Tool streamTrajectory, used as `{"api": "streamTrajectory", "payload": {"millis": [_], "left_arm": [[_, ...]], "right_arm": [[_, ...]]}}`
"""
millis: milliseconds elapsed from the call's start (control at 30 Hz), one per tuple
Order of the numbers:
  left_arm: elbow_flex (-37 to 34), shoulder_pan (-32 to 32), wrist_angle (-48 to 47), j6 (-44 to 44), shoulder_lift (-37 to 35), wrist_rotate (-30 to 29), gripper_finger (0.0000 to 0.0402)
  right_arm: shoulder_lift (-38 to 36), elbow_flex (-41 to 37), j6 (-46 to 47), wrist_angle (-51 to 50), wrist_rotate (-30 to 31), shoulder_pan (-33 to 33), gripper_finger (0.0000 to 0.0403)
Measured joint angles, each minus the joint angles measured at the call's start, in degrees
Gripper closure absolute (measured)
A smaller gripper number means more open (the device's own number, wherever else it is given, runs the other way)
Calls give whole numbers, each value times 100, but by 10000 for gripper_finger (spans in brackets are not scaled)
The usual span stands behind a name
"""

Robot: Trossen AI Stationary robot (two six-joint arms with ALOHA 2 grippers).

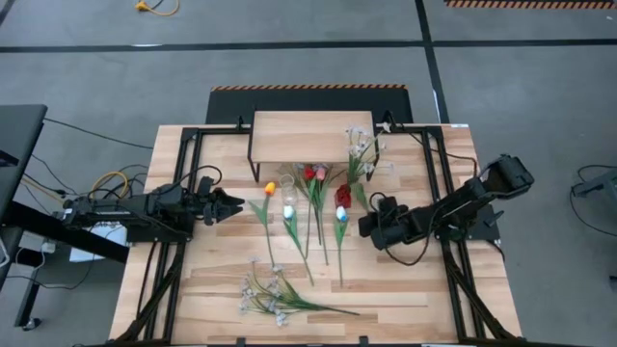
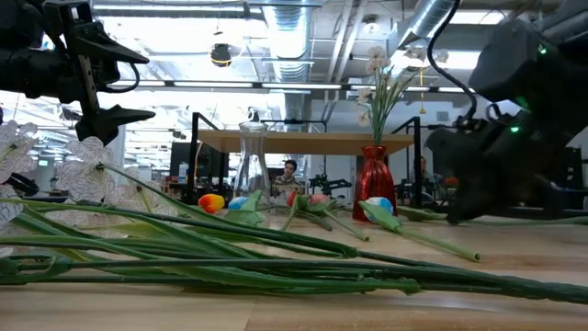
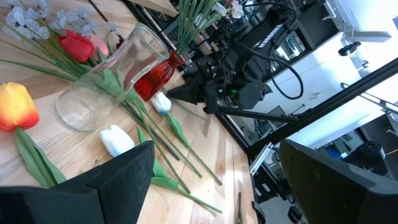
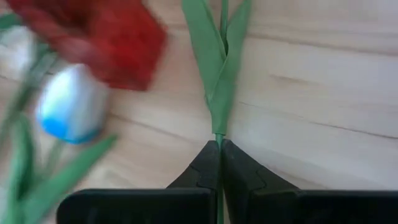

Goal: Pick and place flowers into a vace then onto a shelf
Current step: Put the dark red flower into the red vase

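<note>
**Right claw pinches a green stem beside the red vase**

The right gripper (image 4: 219, 163) sits right of centre in the high view, fingers clamped on a green flower stem (image 4: 217, 93) near the red vase (image 1: 343, 197). Left gripper (image 1: 234, 204), at centre left, stands apart, empty. Tulips (image 1: 289, 224) lie mid-table; the shelf (image 1: 310, 137) stands at upper centre.

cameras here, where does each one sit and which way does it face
High view: overhead, straight down on the wooden table; both arms show.
Low view: tabletop height, looking across the green stems to the room; both arms show.
Left wrist view: on the left arm, facing the clear glass vase; its own open dark fingers show, with the right arm beyond.
Right wrist view: on the right arm, looking down; right gripper shut on a green stem.
Shared: the red glass vase shows in all four.
</note>
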Motion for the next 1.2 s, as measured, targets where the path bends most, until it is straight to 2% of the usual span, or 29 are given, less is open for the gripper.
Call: {"api": "streamTrajectory", "payload": {"millis": [167,333,633,833,1033,1200], "left_arm": [[0,2,-2,0,-2,-1,69],[0,2,-3,34,-2,35,69],[0,1,-4,50,-1,42,69],[0,1,-4,58,-1,40,69],[0,1,-4,93,-1,41,69],[0,0,-4,92,-2,42,69]], "right_arm": [[-617,156,400,-1160,-229,156,403],[-1211,275,415,-1555,-433,407,403],[-1789,573,413,-2128,-1658,640,403],[-2040,903,410,-2842,-2718,687,403],[-2252,1451,323,-3854,-3024,715,403],[-2467,1861,-144,-4113,-3491,715,403]]}}
